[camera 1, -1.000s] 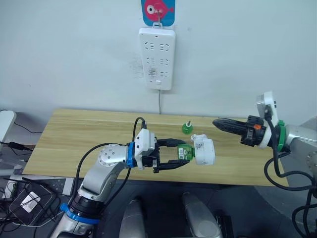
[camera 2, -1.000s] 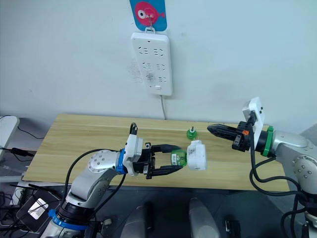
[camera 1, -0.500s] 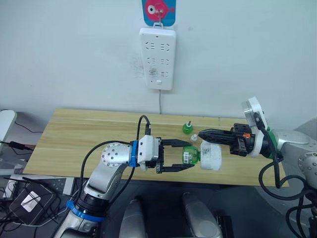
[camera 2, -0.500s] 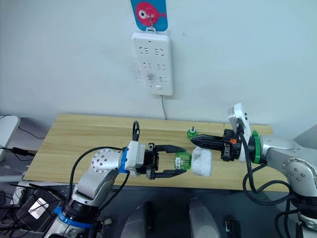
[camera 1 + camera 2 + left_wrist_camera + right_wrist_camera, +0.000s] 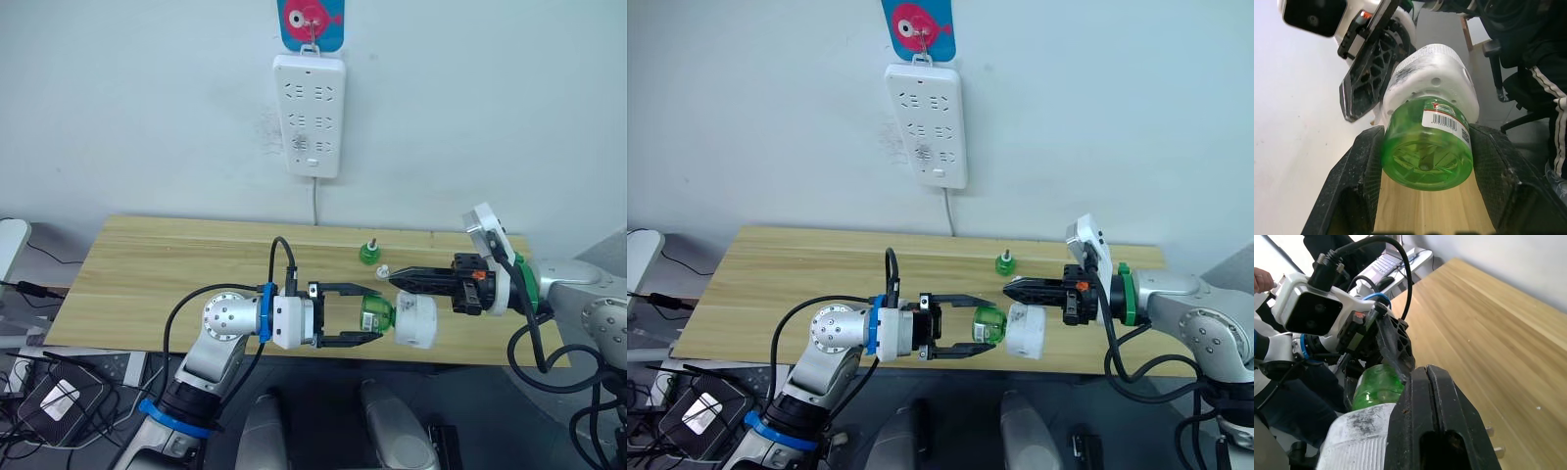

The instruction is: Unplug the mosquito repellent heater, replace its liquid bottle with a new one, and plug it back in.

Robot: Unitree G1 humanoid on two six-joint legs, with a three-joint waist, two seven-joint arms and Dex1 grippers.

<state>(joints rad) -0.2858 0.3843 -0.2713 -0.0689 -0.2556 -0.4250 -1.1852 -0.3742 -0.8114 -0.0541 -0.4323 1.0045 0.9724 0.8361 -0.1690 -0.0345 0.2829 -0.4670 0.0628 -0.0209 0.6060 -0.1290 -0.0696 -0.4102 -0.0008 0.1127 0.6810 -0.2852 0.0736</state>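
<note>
We saw the left gripper (image 5: 361, 317) holding the green bottle (image 5: 375, 311) between its two fingers, jaws parted about a bottle's width and pressed on the bottle's sides, base toward the wrist. In the left wrist view the bottle (image 5: 1426, 147) sat snug against both pads, its neck end sunk in the white heater (image 5: 1435, 81). The heater (image 5: 415, 321) hung off the bottle just above the front edge of the table (image 5: 157, 264), on the side away from the left gripper.

The key relation: bottle and heater shared one long axis, roughly level and running left to right, from the left gripper toward the right arm. The right gripper (image 5: 397, 281) lay along nearly the same line from the opposite side, fingers pressed together with nothing between them, tips over the heater's upper edge, close to it; we couldn't tell whether they touched. In the right wrist view the closed fingers (image 5: 1437, 431) sat right above the heater's white shell (image 5: 1359, 440).

We judged the right arm nearer the heater body, the left already owning the bottle; turning or pulling the two apart would need the right jaws opened first and set across the shell.

A second green bottle (image 5: 369, 253) stood upright farther back on the table, apart from both grippers. The wall power strip (image 5: 312, 116) hung above, with no heater in it.
</note>
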